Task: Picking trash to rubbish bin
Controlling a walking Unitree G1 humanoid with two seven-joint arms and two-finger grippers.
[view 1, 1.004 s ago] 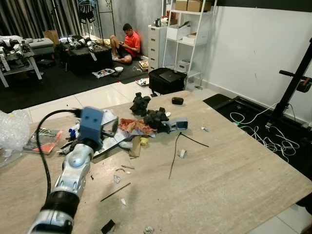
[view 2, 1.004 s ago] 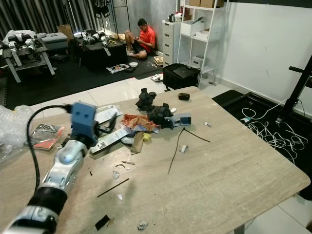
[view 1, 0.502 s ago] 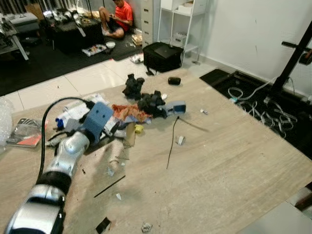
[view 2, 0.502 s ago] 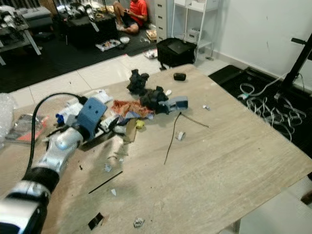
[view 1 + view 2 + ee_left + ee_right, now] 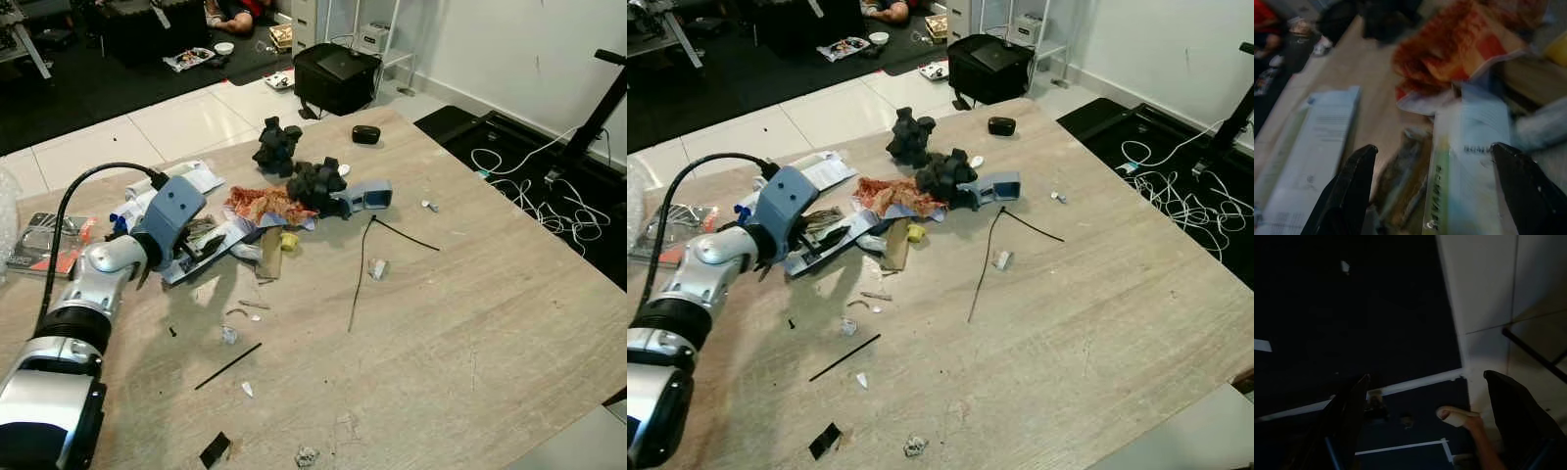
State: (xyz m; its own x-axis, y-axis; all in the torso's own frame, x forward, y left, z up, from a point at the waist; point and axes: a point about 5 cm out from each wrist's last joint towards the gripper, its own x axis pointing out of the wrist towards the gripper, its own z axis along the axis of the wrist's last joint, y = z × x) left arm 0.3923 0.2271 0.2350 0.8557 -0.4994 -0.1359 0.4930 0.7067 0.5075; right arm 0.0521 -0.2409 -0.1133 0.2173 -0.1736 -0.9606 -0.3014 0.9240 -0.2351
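Observation:
A heap of trash lies on the wooden table (image 5: 470, 333): an orange-red wrapper (image 5: 263, 204), two crumpled black lumps (image 5: 315, 182), a white-and-blue packet (image 5: 217, 250), a yellow scrap (image 5: 288, 240) and a thin black strip (image 5: 361, 274). My left gripper (image 5: 201, 250) is low over the left side of the heap, open. In the left wrist view the left gripper (image 5: 1435, 196) straddles a white-green packet (image 5: 1469, 166) and a brownish crumpled wrapper (image 5: 1403, 178). In the dark right wrist view my right gripper (image 5: 1430, 431) hangs open over floor tiles.
Small scraps (image 5: 228, 335) and a black stick (image 5: 227, 365) dot the near table. A small black case (image 5: 366, 134) sits at the far edge. A red-and-grey packet (image 5: 44, 245) lies far left. A black bag (image 5: 338, 73) and white cables (image 5: 534, 186) are on the floor. A person's foot (image 5: 1454, 416) is near the right gripper.
The camera has tilted down and closer to the table. My left gripper has reached forward and down from above the table to the wrappers at the heap's left side.

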